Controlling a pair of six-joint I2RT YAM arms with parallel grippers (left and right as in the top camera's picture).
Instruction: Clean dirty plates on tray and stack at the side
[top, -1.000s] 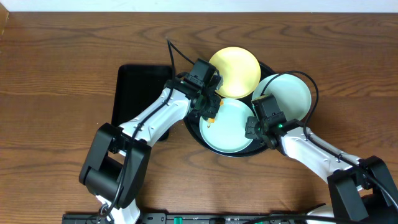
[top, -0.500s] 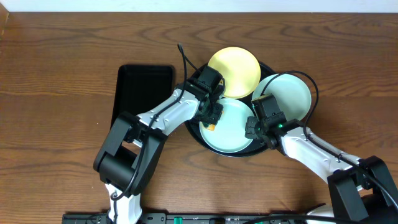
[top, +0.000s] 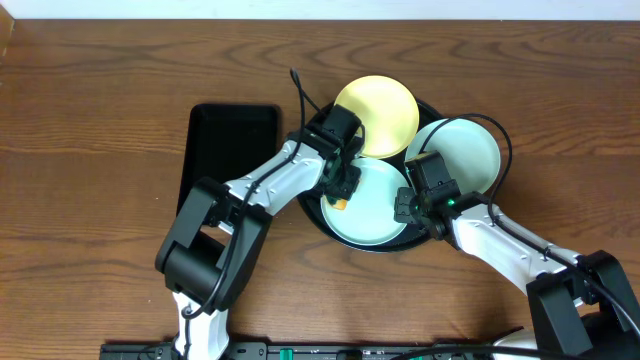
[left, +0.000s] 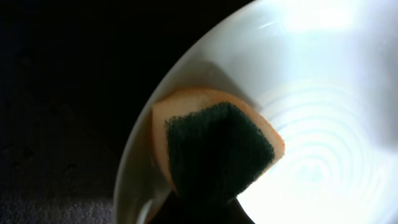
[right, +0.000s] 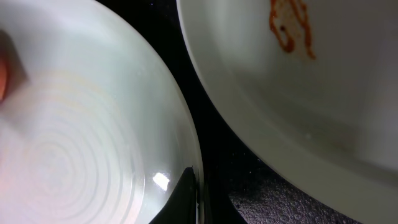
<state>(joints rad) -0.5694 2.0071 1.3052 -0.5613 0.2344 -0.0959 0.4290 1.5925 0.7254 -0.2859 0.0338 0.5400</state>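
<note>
Three small round plates (top: 460, 150) sit on the large round glossy black tray (top: 360, 248). The left jaws pinch an orange-and-green sponge (left: 217, 146) at the left rim of the front pale mint-blue plate (top: 368, 210), whose centre lies to their right. The right jaws, pressed together, meet its right rim.

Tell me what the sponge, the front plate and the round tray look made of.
The sponge: soft orange foam, likely cellulose or plastic, under a dark green fibrous scouring layer, matte. The front plate: pale, glossy, glazed ceramic or melamine, with sharp highlights and faint concentric rings. The round tray: black, probably plastic, with a finely speckled surface.
</note>
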